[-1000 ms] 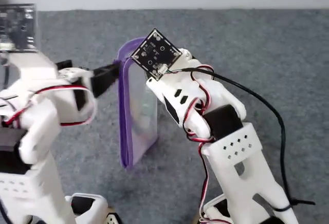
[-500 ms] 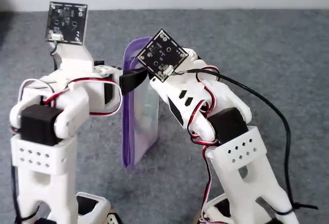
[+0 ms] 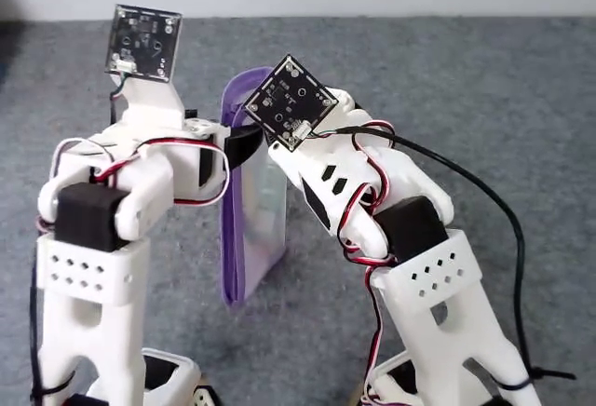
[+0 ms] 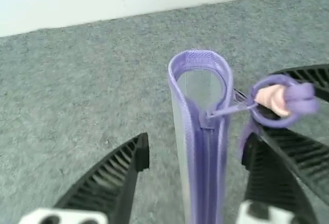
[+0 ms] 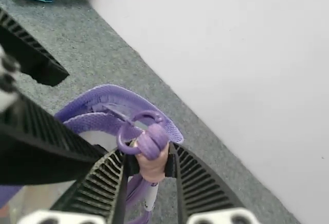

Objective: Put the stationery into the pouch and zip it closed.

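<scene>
**a:** standing next to the rig right now, where's it at?

**b:** the purple-edged clear plastic pouch [image 3: 253, 229] is hanging upright by its zip pull above the grey felt table [image 3: 484, 89], right between the two arms. the zip looks closed most of the way. the small zip slider [image 4: 206, 119] sits just short of the pouch's top end, with a little loop of opening past it.

**a:** and the grippers?

**b:** right gripper [image 5: 149, 158] is pinched tight on the pink-and-purple pull charm [image 4: 280, 98], just beside the pouch's top edge. left gripper [image 4: 197, 144] is spread wide, one finger on each side of the pouch, gripping nothing.

**a:** stationery inside?

**b:** honestly can't tell through the clear side.

**a:** what'd worry you?

**b:** my guess is nothing's bracing the pouch, so a tug on the charm could lift or swing the pouch instead of moving the slider. the charm could also slip out of the pinch, or a sideways pull could jam the slider at the end curve.
</scene>
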Tool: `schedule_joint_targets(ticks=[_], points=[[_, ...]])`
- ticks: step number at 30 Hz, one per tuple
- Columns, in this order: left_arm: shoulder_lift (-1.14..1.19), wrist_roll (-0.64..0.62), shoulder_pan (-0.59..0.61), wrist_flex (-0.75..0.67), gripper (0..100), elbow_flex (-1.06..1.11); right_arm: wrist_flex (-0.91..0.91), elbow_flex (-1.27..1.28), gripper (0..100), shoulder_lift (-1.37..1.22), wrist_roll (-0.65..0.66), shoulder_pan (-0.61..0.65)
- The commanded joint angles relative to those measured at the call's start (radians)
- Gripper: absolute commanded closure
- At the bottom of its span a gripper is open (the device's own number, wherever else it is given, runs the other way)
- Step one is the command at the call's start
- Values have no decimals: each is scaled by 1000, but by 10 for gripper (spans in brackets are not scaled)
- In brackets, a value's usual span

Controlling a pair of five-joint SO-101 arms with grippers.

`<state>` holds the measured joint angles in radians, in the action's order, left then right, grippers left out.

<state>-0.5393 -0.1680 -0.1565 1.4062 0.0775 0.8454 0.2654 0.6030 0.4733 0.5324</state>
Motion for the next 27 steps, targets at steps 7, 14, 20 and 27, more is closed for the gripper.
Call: schedule_joint_targets(ticks=[7, 14, 20, 27], points=[[5, 6, -15, -143, 782, 70, -13, -17, 991, 41, 5, -7], [-6, 8, -15, -138, 972, 47, -19, -17, 991, 41, 23, -7], [-6, 8, -15, -64, 990, -31, -21, -17, 991, 41, 20, -15], [-6, 8, -15, 132, 990, -189, -70, 5, 991, 27, 21, -31]])
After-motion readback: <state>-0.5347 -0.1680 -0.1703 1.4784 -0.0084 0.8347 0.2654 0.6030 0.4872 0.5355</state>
